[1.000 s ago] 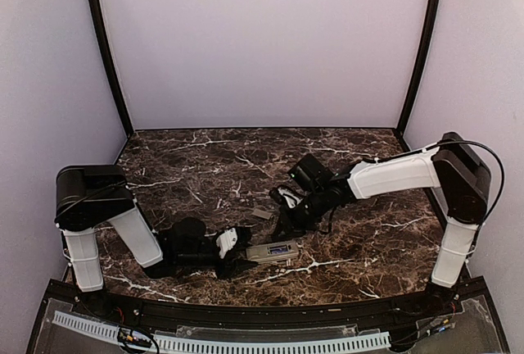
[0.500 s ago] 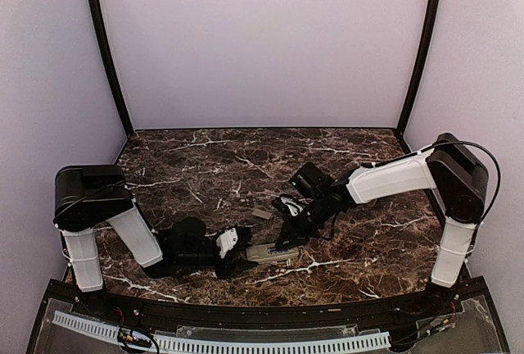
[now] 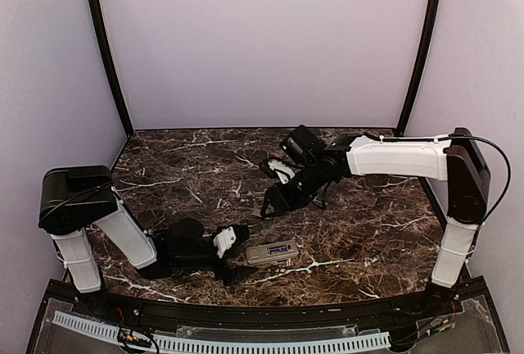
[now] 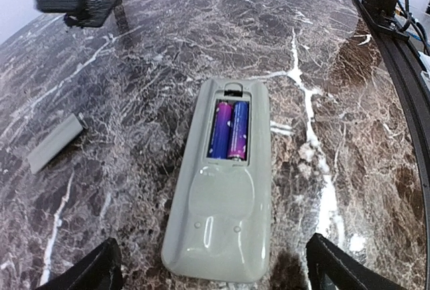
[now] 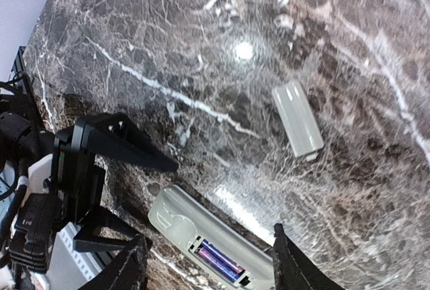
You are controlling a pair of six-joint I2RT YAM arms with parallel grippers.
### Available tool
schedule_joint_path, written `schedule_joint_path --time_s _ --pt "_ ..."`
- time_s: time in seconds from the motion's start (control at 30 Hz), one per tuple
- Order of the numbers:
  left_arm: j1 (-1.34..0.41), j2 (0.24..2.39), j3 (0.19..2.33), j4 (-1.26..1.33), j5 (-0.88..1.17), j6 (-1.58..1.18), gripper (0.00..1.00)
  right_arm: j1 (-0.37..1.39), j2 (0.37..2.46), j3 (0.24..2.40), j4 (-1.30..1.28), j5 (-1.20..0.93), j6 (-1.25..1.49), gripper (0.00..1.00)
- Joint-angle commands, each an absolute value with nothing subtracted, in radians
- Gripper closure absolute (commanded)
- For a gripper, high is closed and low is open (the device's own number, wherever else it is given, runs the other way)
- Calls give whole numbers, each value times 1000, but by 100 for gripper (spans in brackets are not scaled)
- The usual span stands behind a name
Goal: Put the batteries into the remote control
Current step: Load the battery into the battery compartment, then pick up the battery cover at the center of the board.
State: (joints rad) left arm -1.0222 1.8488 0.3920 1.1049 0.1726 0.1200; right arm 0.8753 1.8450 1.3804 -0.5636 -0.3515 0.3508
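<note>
Our left gripper [image 4: 215,266], spread and empty, brackets the grey-beige oblong remote control [image 4: 218,196], face down on the dark marble table [image 4: 168,35] so we see both blue-purple cylindrical batteries [image 4: 227,130] seated in its bay. Our right gripper [image 5: 209,266], likewise parted and empty, hangs near the flat grey rectangular cover [image 5: 297,119].

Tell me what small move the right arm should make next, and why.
Probably lower the open right end effector onto the grey cover: both batteries already sit in the remote's open compartment, and the cover lies apart from it on the table.
</note>
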Motion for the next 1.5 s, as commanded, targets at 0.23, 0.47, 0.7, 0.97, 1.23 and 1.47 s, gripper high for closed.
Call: schedule_joint_path --time_s 0.23,0.47,0.7,0.97,1.23,1.47 --pt "-1055 1436 353 923 35 -68 2 869 2080 1669 -715 -115 -75 32" --pt "-1033 1057 382 559 -242 -161 1 868 2222 1784 -732 -96 -85 26" --pt "-1021 918 365 504 -269 -157 1 870 2260 1789 -770 -58 -83 38" --pt "-1020 933 379 497 -294 -141 1 884 2237 1761 -811 -74 -117 50" --pt "-1019 940 379 481 -321 -139 1 897 2262 1794 -829 -92 -150 67" --pt "-1019 954 384 462 -372 -139 1 904 2261 1777 -851 -86 -174 81"
